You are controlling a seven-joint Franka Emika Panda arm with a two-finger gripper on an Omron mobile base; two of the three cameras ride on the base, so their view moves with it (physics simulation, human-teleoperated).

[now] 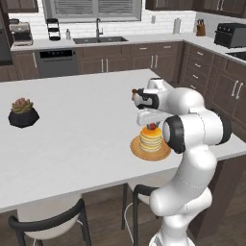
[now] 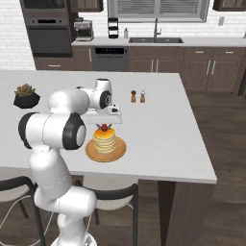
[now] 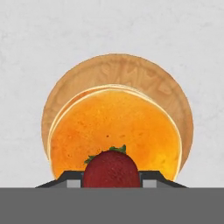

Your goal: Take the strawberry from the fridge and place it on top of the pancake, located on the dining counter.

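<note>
The golden pancake (image 1: 150, 141) (image 2: 104, 139) (image 3: 114, 127) stack sits on a round orange-brown plate (image 1: 140, 152) (image 2: 119, 151) (image 3: 131, 70) near the front edge of the white dining counter (image 1: 77, 139) (image 2: 163, 125). My gripper (image 1: 152, 127) (image 2: 104, 127) (image 3: 111, 177) hangs straight above the stack, shut on the dark-red strawberry (image 1: 152, 127) (image 2: 104, 128) (image 3: 111, 168). In the hand view the berry, with its green leaves, sits between the fingertips (image 3: 72, 179) just above the pancake top. The fridge is out of view.
A potted succulent (image 1: 22, 113) (image 2: 26, 95) stands at the counter's left. Two small brown shakers (image 2: 138, 96) stand behind the plate. Dark chairs (image 1: 53, 218) (image 2: 113, 197) tuck under the counter's front edge. Cabinets, sink and oven line the back wall.
</note>
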